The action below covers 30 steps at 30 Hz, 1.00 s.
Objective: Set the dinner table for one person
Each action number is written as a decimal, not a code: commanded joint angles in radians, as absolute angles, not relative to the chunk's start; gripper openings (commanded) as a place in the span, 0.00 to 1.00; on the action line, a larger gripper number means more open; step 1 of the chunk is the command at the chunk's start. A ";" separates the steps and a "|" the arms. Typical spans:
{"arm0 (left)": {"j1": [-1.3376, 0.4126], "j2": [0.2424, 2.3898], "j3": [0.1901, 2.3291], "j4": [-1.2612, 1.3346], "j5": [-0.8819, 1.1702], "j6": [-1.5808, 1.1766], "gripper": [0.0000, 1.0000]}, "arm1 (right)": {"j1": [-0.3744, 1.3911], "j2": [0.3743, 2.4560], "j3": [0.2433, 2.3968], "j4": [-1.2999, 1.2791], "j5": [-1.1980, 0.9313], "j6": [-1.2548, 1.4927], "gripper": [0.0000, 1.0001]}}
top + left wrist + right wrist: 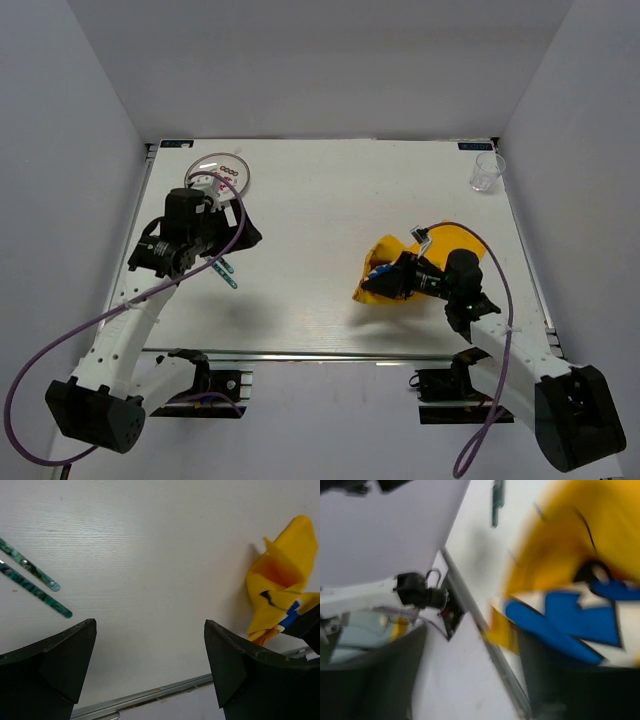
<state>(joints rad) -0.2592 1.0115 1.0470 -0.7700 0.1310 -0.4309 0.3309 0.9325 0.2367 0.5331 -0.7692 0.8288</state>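
Observation:
The white dinner table carries a crumpled yellow cloth placemat with blue and white print at the right front. My right gripper is raised at the placemat's near-left edge. In the blurred right wrist view its jaws stand apart, with the cloth bunched over the right finger and the table rail showing between them. My left gripper hovers open over the left side, nothing between its fingers. In the left wrist view the placemat lies at the far right.
Two thin green utensil handles lie on the table below the left gripper and appear in the left wrist view. A clear plate sits at the back left. A clear cup stands at the back right corner. A metal rail runs along the near edge.

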 commanded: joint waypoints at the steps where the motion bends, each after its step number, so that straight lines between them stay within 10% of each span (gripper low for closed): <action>1: -0.264 1.023 1.026 -0.658 0.238 -0.460 0.98 | 0.376 0.849 0.340 0.561 -0.845 0.899 0.89; 7: -0.273 1.103 1.038 -0.562 0.408 -0.462 0.98 | 0.367 0.808 0.740 -0.232 -0.316 0.625 0.89; 14: -0.353 1.245 1.081 -0.519 0.495 -0.434 0.98 | 0.356 0.975 0.809 -0.734 0.542 0.972 0.89; 21: -0.437 1.301 1.083 -0.496 0.523 -0.428 0.98 | 0.333 0.957 0.586 -0.668 0.514 1.201 0.89; 30: -0.480 1.347 1.032 -0.417 0.535 -0.463 0.98 | 0.314 1.268 0.537 -0.099 0.189 0.859 0.89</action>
<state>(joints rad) -0.4702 1.3262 1.0439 -0.4652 0.5144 -0.4492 0.3199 1.1355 0.4988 -0.3653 0.3195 0.9947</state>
